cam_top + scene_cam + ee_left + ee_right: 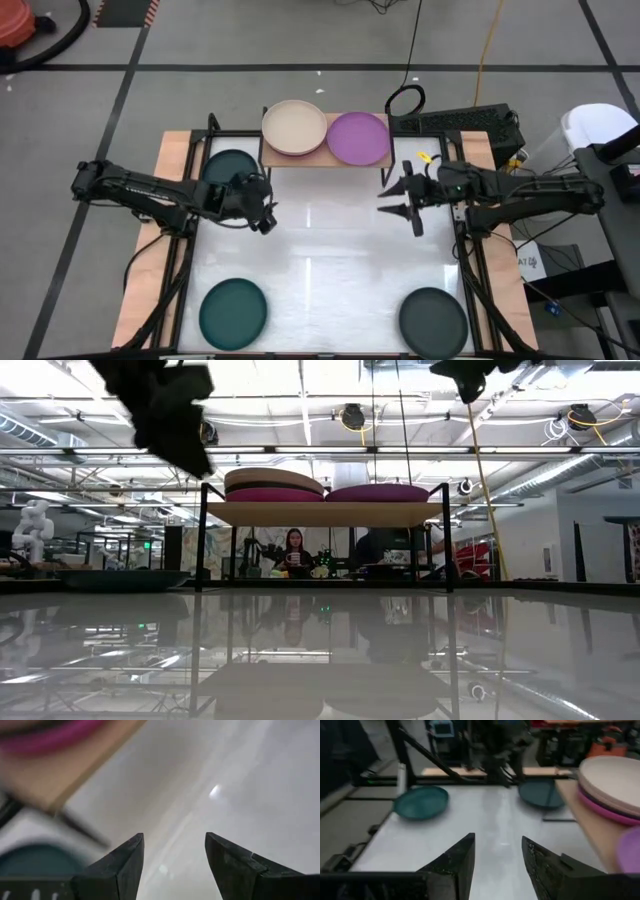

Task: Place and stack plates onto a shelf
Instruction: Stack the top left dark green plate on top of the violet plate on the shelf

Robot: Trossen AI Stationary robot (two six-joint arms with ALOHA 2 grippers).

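Left tool (pixel 266 222), fingers apart and empty, hangs nearest the teal plate (pixel 231 166) by the shelf (pixel 325 157), right tool (pixel 404 201) likewise apart.

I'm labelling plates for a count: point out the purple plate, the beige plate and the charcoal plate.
purple plate (pixel 358 138): high view, centre of its face.
beige plate (pixel 294 127): high view, centre of its face.
charcoal plate (pixel 433 321): high view, centre of its face.

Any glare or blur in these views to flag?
High view: ceiling-light glare streaks the glossy white table. Low view: that surface mirrors the light-wood shelf; the dark left arm is a blurred silhouette. Left wrist view: shelf edge and hot pink plate smeared, fingers sharp.
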